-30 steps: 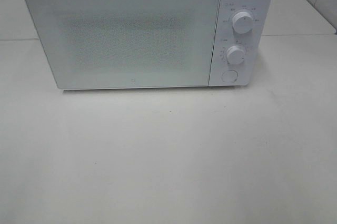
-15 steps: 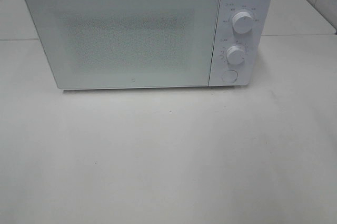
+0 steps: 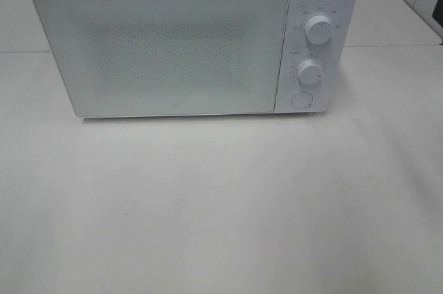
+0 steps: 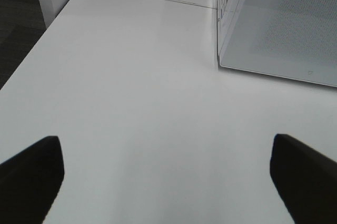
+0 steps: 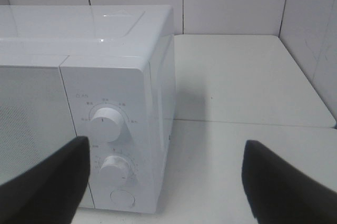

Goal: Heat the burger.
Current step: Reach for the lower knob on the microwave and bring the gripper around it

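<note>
The white worktop point(image 3: 221, 211) lies bare and wide in front of the microwave point(image 3: 197, 41), which stands at its back with the door point(image 3: 138, 52) shut. At the microwave's right are the upper knob point(image 3: 318, 29), the lower knob point(image 3: 311, 72) and a round button point(image 3: 302, 99). The left gripper point(image 4: 168, 176) and the right gripper point(image 5: 166, 182) gape wide, holding nothing. Where the burger is, or how it points, I cannot tell.

High camera: frontal, downward on microwave point(image 3: 180, 45) and table point(image 3: 221, 211). Left wrist: low, microwave's door corner. Right wrist: close, control panel point(image 5: 110, 150). Shared: microwave.
</note>
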